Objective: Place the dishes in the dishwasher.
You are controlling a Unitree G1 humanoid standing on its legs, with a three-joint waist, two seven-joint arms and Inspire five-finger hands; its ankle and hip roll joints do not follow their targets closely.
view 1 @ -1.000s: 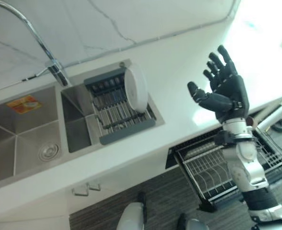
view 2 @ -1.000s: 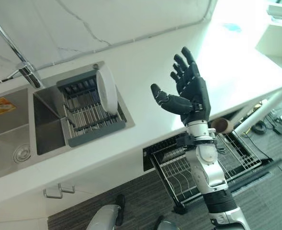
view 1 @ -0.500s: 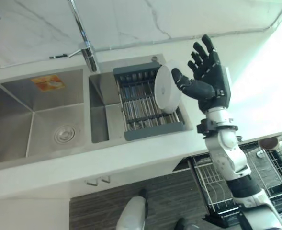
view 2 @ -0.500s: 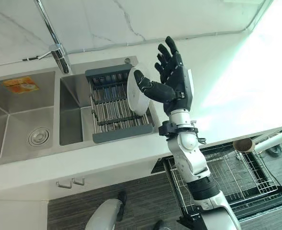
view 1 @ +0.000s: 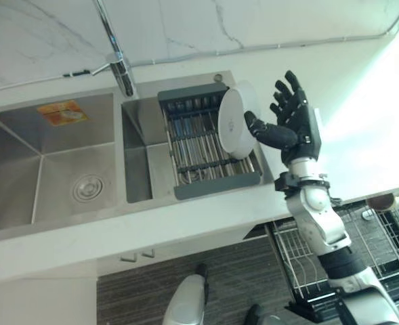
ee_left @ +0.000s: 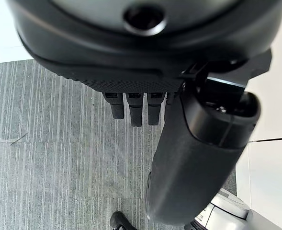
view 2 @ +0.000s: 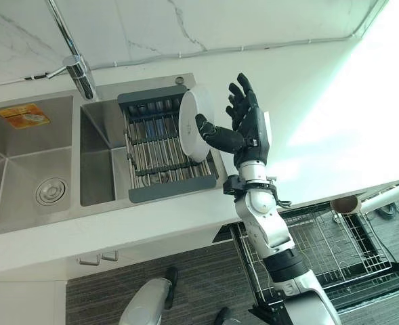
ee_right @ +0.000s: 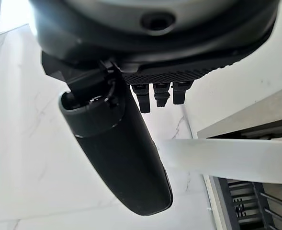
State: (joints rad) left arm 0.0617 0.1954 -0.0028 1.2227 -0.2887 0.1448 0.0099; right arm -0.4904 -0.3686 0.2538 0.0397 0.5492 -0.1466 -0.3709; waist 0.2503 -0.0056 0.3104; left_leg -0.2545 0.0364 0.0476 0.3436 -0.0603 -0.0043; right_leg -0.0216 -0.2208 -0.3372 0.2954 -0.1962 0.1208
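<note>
Left eye view: plate (view 1: 234, 123) upright beside spread right hand (view 1: 295, 128).

We see a white countertop (view 1: 334, 101) with a steel double sink (view 1: 43, 162) sunk into it and a tap (view 1: 121, 71) at the back edge. A grey drying rack (view 1: 199, 145) sits over the right basin. A white plate (view 1: 232, 125) stands upright on edge in the rack's right end.

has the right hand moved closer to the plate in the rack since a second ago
Yes. The right hand was well apart from the white plate standing in the drying rack; now its open fingers and thumb are right at the plate's rim.
</note>
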